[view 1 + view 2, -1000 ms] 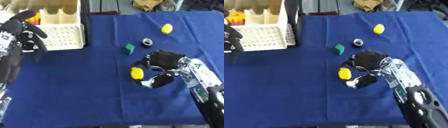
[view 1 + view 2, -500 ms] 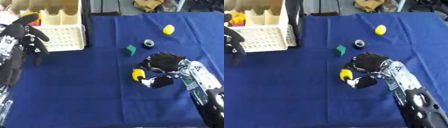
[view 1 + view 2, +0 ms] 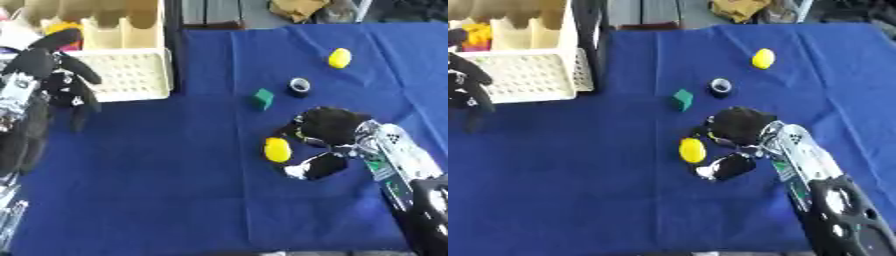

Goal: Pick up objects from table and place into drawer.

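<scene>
Blue cloth-covered table (image 3: 157,190). Yellow oval object (image 3: 277,149) lies on the cloth, long axis running near-to-far, slightly tilted. Right hand (image 3: 328,131) sits just beside it on its right, fingers curled over, thumb (image 3: 315,167) below; fingers at the oval's edge, whether they grip it cannot be told. Farther off: green block (image 3: 262,98), dark ring (image 3: 298,87), second yellow piece (image 3: 339,58). Left hand (image 3: 52,80) open, fingers hanging, before the white drawer unit (image 3: 131,75).
</scene>
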Controlling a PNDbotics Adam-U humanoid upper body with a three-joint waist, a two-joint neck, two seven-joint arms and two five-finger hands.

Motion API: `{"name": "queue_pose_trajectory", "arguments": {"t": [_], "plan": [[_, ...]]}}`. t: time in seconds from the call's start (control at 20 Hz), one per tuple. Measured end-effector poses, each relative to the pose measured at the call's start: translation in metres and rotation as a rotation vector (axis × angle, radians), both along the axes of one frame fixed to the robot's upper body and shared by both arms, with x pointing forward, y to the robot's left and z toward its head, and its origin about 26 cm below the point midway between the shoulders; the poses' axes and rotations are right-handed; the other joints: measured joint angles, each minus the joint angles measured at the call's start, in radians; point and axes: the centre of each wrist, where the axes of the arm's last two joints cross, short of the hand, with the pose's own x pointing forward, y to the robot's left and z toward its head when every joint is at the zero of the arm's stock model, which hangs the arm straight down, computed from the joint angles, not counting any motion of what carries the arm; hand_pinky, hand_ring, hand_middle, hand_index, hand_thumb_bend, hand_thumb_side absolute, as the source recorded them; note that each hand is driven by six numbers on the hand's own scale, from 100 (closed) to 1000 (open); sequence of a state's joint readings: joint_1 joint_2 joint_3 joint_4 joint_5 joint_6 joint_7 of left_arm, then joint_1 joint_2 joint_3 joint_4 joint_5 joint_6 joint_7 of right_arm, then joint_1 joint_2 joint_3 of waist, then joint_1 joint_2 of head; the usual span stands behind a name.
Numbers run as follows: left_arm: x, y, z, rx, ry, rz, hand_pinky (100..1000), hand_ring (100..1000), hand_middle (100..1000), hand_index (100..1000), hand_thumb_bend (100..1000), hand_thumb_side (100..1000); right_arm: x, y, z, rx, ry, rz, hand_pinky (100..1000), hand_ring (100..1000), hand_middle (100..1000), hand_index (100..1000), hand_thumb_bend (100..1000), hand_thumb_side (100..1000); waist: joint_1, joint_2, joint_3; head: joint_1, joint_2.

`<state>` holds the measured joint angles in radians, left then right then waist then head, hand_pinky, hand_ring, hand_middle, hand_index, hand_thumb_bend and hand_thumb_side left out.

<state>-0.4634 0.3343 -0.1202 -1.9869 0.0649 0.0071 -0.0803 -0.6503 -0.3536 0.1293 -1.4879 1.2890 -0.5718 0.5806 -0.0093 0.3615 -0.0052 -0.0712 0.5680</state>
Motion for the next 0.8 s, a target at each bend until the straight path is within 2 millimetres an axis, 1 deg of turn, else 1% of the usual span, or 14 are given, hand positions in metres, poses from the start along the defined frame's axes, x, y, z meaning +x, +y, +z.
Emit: {"name": "queue_pose_trajectory", "arguments": {"t": [0.05,0.2,0.3,0.35,0.45,0.55,0.6,0.65,0.7,0.75,0.8], "plan": [[0.0000,-0.0001,0.0003,0.000,-0.001,0.000,156,412,524,895,100,919,0.0006,0.0003,-0.0006,-0.004,0.000,-0.003,277,537,455,872,355,1000,0.000,0.000,0.001,0.000,0.000],[0.0001,-0.0003,0.0006,0.001,-0.002,-0.001,155,412,524,895,100,922,0.0013,0.0021,0.0000,-0.007,-0.004,-0.003,260,526,439,829,273,1000,0.000,0.000,0.003,0.000,0.000],[0.0001,-0.0003,0.0006,0.003,-0.001,-0.001,156,413,525,894,100,924,0.0016,0.0032,0.0014,-0.005,-0.007,-0.003,255,523,433,808,250,1000,-0.001,0.002,0.005,0.000,-0.001],[0.0001,-0.0004,0.0006,0.005,0.000,-0.001,156,413,525,894,100,924,0.0015,0.0036,0.0016,-0.003,-0.008,-0.003,246,518,426,793,198,1000,-0.001,0.002,0.005,0.000,-0.003],[0.0001,-0.0004,0.0007,0.007,0.001,-0.001,156,413,525,894,100,924,0.0011,0.0041,0.0022,0.000,-0.011,-0.002,240,515,420,781,169,1000,-0.002,0.003,0.005,0.000,-0.003],[0.0001,-0.0004,0.0007,0.008,0.000,-0.002,156,414,526,895,100,925,0.0004,0.0045,0.0033,0.001,-0.015,0.000,236,513,418,768,172,1000,-0.002,0.003,0.005,0.001,-0.003],[0.0001,-0.0005,0.0008,0.009,0.001,-0.002,156,414,526,895,100,926,0.0002,0.0047,0.0037,0.001,-0.017,0.001,234,512,416,766,190,976,-0.002,0.003,0.005,0.001,-0.004],[0.0001,-0.0005,0.0008,0.010,0.001,-0.002,156,414,526,895,100,926,-0.0002,0.0050,0.0043,0.001,-0.019,0.002,234,512,415,764,191,972,-0.002,0.003,0.005,0.001,-0.004],[0.0001,-0.0005,0.0009,0.010,0.002,-0.003,156,414,526,895,100,926,-0.0004,0.0051,0.0047,0.001,-0.021,0.003,228,509,411,757,214,922,-0.002,0.003,0.005,0.001,-0.006],[0.0001,-0.0005,0.0009,0.011,0.003,-0.003,156,414,526,895,100,926,-0.0005,0.0053,0.0052,0.002,-0.022,0.003,227,508,411,757,223,909,-0.003,0.003,0.005,0.001,-0.007],[0.0001,-0.0005,0.0009,0.012,0.003,-0.003,156,415,526,896,100,925,-0.0006,0.0054,0.0054,0.002,-0.023,0.004,223,505,409,752,254,874,-0.003,0.003,0.005,0.001,-0.008]]}}
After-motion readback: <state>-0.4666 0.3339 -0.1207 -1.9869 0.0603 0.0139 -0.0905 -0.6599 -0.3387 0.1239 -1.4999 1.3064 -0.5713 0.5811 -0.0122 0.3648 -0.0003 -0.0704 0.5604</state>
